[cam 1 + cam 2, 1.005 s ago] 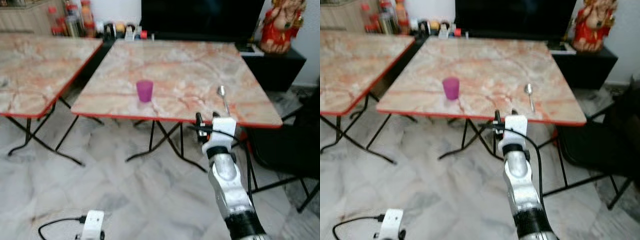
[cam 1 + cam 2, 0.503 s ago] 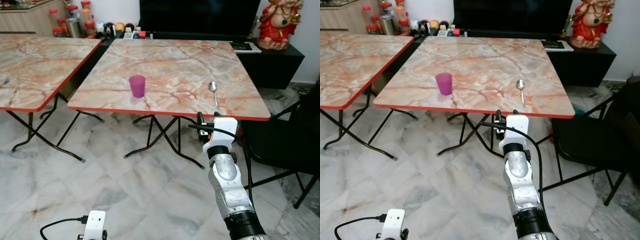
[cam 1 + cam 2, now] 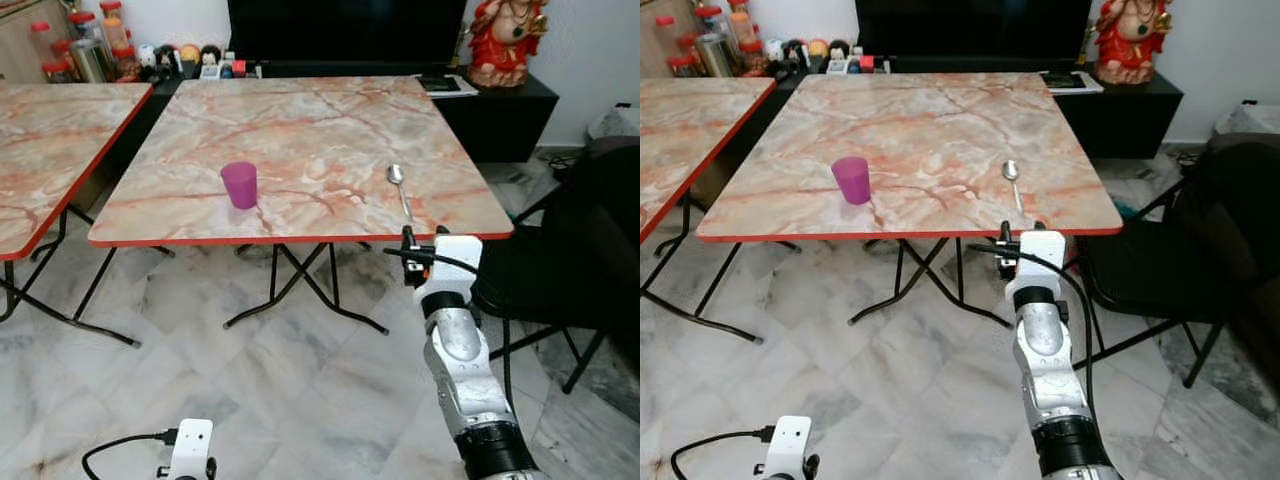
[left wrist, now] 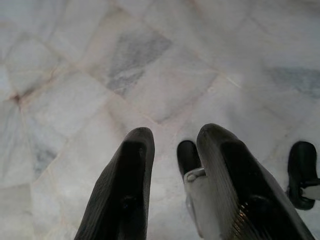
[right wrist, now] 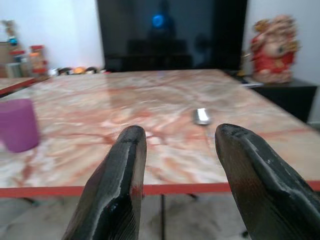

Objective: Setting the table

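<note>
two things on the table (image 3: 300, 120) (well apart): purple cup (image 3: 239, 185), spoon (image 3: 399, 187).

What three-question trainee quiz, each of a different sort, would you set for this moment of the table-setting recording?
1. True or false: the small purple plastic cup stands upright on the marble-patterned folding table with the red edge.
2. Multiple choice: where does the silver metal spoon lie? A) on the floor B) on the table, toward the robot's right of the cup C) inside the cup
3. Fill in: the right end effector is raised just short of the table's near edge, its two black fingers ____ and holding nothing.

Key: 1 true; 2 B; 3 open
</note>
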You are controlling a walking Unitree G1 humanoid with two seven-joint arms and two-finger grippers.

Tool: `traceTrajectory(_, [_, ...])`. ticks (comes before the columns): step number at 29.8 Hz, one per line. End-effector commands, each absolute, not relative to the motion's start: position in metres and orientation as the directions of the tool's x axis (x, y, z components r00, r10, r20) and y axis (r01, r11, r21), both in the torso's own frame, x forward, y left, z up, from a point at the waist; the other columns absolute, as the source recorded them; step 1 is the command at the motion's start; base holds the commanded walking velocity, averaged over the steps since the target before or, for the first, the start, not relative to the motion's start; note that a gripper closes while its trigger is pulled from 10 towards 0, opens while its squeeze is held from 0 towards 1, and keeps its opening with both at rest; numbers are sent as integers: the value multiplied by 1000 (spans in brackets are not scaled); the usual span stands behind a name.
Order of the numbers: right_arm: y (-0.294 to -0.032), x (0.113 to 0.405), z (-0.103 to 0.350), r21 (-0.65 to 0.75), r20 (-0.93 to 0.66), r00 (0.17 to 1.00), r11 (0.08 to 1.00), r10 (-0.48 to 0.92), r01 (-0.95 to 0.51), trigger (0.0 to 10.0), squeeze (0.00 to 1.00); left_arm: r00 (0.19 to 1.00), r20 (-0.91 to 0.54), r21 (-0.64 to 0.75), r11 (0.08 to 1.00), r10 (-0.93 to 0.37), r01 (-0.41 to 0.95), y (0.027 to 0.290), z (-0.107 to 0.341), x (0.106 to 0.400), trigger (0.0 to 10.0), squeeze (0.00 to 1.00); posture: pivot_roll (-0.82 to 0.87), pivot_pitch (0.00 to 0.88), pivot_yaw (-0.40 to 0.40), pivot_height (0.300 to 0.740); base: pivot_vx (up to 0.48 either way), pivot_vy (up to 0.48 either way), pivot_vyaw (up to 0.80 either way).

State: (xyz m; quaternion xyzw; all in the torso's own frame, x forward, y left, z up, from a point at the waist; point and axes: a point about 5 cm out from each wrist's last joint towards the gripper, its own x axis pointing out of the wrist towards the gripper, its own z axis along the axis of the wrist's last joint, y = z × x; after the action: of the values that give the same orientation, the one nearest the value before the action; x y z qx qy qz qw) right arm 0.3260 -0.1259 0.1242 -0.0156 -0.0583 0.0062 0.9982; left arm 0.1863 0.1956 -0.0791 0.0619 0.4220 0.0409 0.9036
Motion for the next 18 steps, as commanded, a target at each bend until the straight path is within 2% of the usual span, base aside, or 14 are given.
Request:
traceTrajectory(1, [-124, 328, 131, -28, 134, 991, 999, 20, -17, 10000, 0, 623, -771, 142, 989, 129, -28, 197, -81, 182, 10000, 0, -60, 61, -8, 740, 322, 0, 0])
traceTrajectory(18, [-123, 329, 131, -30, 134, 991, 999, 22, -19, 10000, 0, 621, -774, 139, 990, 124, -24, 195, -82, 182, 10000, 0, -62, 60, -8, 740, 323, 0, 0])
